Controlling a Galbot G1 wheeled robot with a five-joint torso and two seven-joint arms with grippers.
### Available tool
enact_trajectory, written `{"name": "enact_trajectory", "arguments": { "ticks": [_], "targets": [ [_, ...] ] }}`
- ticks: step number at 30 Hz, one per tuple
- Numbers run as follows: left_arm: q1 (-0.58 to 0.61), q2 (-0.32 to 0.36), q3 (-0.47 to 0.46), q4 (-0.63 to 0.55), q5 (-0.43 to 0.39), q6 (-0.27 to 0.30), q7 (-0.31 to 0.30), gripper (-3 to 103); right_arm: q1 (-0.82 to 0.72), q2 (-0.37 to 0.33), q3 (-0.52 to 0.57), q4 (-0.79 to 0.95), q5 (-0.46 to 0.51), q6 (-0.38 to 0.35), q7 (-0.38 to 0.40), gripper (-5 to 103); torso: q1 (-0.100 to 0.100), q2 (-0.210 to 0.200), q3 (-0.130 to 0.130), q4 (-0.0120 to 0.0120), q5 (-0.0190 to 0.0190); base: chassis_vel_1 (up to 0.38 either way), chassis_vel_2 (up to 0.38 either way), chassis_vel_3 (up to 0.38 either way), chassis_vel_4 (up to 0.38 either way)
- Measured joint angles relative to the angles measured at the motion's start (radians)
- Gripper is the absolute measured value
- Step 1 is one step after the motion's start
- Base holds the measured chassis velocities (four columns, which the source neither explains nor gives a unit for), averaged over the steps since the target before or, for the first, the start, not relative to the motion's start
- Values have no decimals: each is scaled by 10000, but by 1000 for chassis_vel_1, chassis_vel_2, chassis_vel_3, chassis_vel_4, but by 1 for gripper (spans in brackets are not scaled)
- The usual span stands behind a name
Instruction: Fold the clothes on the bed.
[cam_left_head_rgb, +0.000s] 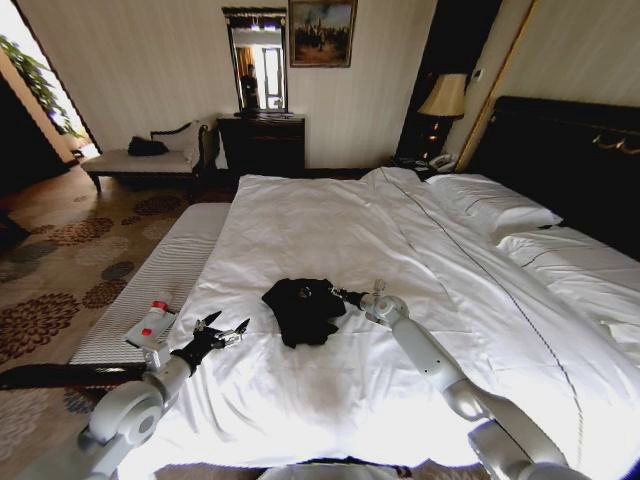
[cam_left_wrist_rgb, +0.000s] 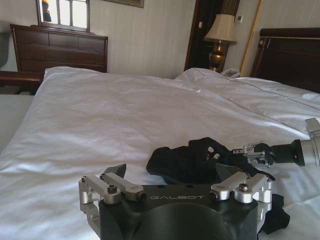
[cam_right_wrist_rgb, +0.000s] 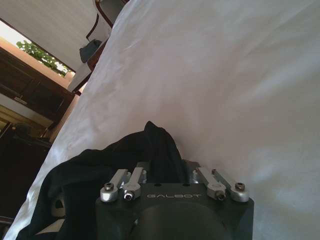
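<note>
- On the bed (cam_left_head_rgb: 330, 230), near its foot end and toward the robot's left side of the white duvet: lay the black T-shirt (cam_left_head_rgb: 302, 308), bunched in a crumpled heap rather than spread flat.
- At the heap's right edge: reached in the right gripper (cam_left_head_rgb: 340, 294), closing on a fold of the black T-shirt; in the right wrist view (cam_right_wrist_rgb: 172, 175), black cloth rising between the fingers.
- Just left of the heap, apart from it: hovered the left gripper (cam_left_head_rgb: 224, 330), released, fingers (cam_left_wrist_rgb: 116, 173) spread wide with nothing between them.
- Beyond the bed's left edge: stood a grey striped bench (cam_left_head_rgb: 150, 290), bearing a small white bottle with a red cap (cam_left_head_rgb: 152, 322).
- Up by the dark headboard (cam_left_head_rgb: 560, 160): rested white pillows (cam_left_head_rgb: 495, 205).
</note>
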Motion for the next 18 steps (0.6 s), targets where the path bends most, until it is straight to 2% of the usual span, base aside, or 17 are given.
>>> {"name": "enact_trajectory", "arguments": {
  "ticks": [3, 5, 6, 8, 9, 11, 18],
  "targets": [
    [-1, 0, -2, 0, -17, 0, -9, 100, -14, -10, 2, 36, -3, -4, 0, 33, 0, 0, 0, 0, -1, 0, 0, 0, 0],
    [-24, -1, -2, 24, -74, 15, -24, 100, -16, -30, 3, 81, -2, -11, 1, 22, 0, 0, 0, 0, -1, 0, 0, 0, 0],
    [-24, -1, -2, 24, -74, 15, -24, 100, -16, -30, 3, 81, -2, -11, 1, 22, 0, 0, 0, 0, -1, 0, 0, 0, 0],
    [-48, -2, -3, 62, -124, 44, -53, 100, -14, -40, 1, 128, 3, -17, 6, 12, 0, 0, 0, -2, 0, 0, 0, 0, 0],
    [-48, -2, -3, 62, -124, 44, -53, 100, -14, -40, 1, 128, 3, -17, 6, 12, 0, 0, 0, -2, 0, 0, 0, 0, 0],
    [-71, -16, -7, 87, -170, 69, -72, 100, -9, -51, -11, 179, 10, -26, 12, 3, 0, 0, 0, -1, -1, 0, 0, 0, 0],
    [-163, -55, -23, 126, -243, 281, -167, 100, -43, -80, -30, 296, 6, -33, 44, 0, 0, 0, 0, 1, -1, 0, 0, 0, 0]
  ]
}}
